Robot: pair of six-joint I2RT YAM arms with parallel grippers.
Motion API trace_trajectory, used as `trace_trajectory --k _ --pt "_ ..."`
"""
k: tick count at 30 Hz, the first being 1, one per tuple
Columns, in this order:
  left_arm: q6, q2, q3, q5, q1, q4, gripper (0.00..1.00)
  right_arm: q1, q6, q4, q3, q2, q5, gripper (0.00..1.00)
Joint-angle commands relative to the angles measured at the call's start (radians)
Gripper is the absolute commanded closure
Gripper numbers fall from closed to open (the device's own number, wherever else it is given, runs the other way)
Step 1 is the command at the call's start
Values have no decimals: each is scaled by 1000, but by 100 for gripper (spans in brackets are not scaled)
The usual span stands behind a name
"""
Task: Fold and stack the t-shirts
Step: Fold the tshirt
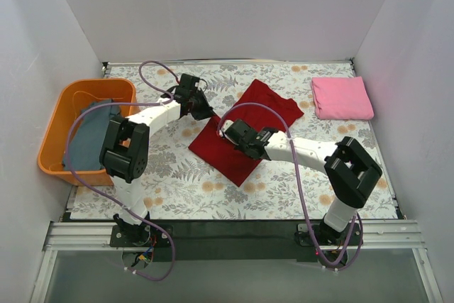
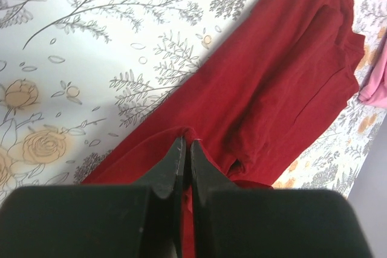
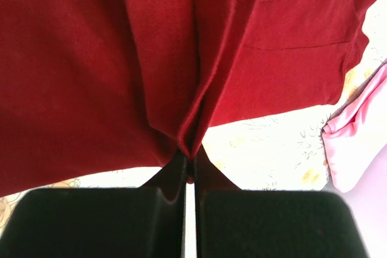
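The dark red soft cloth short-sleeved t-shirt [image 1: 264, 96] lies slantwise in the middle of the floral-clothed tabletop [image 1: 184, 189], one end toward the far edge and the other toward the near edge. It looks partly folded already (more a long strip than a spread-out shirt). Both arms have hold of it.

The left pincer [image 2: 186, 144] is closed on a raised pleat of red cloth at the shirt's left-hand long edge. The right pincer [image 3: 190, 154] is likewise clamped on a pinched ridge of the same cloth, at the shirt's right-hand long edge, about halfway along. I judge the two holds are set apart so the fabric can be lifted and carried over as one line rather than sagging from a single point.

The folded pink cloth t-shirt [image 1: 342, 97] sits flat at the far right corner, well apart from the red one. It probably serves as the base of the stack. The grey-blue cloth t-shirt [image 1: 89, 136] lies crumpled in the orange plastic basket [image 1: 98, 84] at the left edge and is not yet folded. By that reckoning the task is roughly mid-way.
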Motion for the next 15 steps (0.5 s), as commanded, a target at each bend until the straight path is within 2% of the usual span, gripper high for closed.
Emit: trace_trajectory --k 1,9,14,15 --pt "14 -3 13 12 2 75 100 -14 -12 61 -19 3 48 99" --pt "8 18 -25 28 -10 155 100 -34 -7 131 -77 29 49 98" --pt "7 49 -33 3 -10 169 100 -37 1 156 -89 46 46 94" --pt "11 54 -33 -1 -11 172 100 -39 1 157 -88 50 45 89"
